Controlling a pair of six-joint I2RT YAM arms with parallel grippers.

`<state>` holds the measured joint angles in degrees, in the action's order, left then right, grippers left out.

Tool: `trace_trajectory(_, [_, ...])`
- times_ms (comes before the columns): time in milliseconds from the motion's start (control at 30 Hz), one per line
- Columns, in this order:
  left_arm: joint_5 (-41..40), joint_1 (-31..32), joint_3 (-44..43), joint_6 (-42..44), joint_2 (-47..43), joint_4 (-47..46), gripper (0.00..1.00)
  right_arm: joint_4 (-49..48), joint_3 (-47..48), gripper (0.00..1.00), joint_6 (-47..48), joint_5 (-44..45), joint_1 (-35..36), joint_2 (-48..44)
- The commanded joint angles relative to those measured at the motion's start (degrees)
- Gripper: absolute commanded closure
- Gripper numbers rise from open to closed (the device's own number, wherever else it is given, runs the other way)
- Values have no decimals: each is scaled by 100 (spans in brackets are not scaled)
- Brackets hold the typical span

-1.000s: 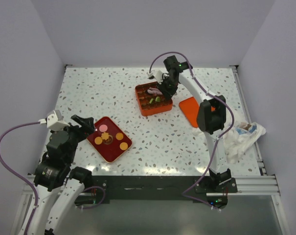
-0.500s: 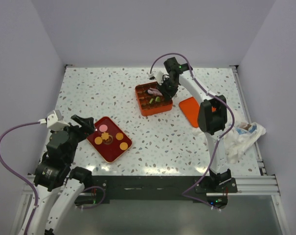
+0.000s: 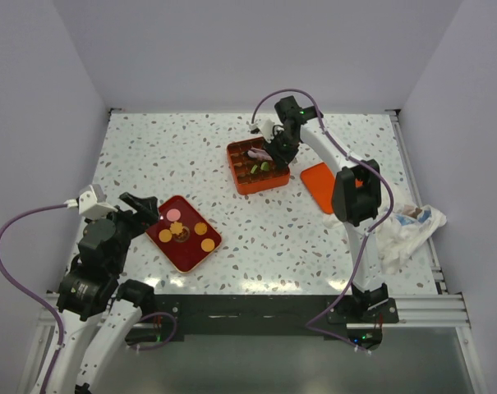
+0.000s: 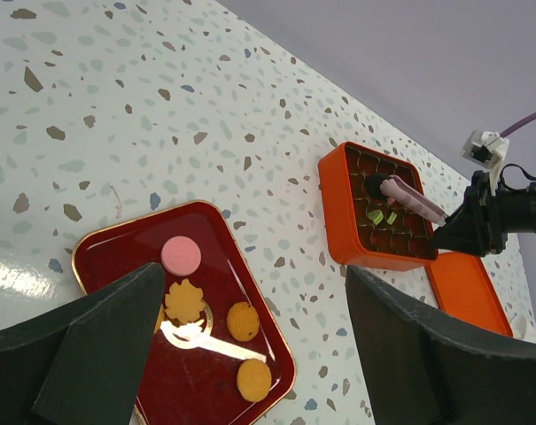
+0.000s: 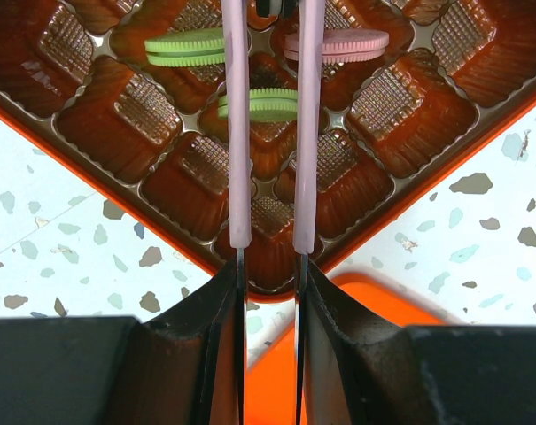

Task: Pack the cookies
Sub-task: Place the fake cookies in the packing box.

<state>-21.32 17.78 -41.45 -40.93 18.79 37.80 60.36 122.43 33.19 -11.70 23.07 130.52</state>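
Tips of the pink tweezers [image 5: 235,133] are cut off above. Right hand [image 5: 268,266], clamped on them, reaches over the orange box [image 5: 99,133] holding cookies [image 5: 188,46]; left hand [image 3: 141,207], spread wide, hovers far left of it

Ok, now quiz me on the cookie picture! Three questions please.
1. True or false: the left gripper is holding a cookie.
2. One cookie on the red tray is: A blue, B pink, C white.
3. Fill in: the right gripper holds pink ____ over the orange box.
Key: 1 false, its jaws are open. 2 B, the pink cookie. 3 tongs.
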Motion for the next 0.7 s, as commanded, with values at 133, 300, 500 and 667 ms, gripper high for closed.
trace_trajectory(133, [23,24,-56,59,20,-220,12,-68,53,95,135,-51,13,-290])
trace_trajectory(300, [14,24,-47,59,29,-229,12,-33,105,98,205,-130,22,-273])
trace_trajectory(500, [14,24,-47,59,11,-212,12,55,272,99,399,-166,31,-211])
trace_trajectory(667, [14,24,-56,67,11,-212,12,134,501,100,478,-210,13,-150])
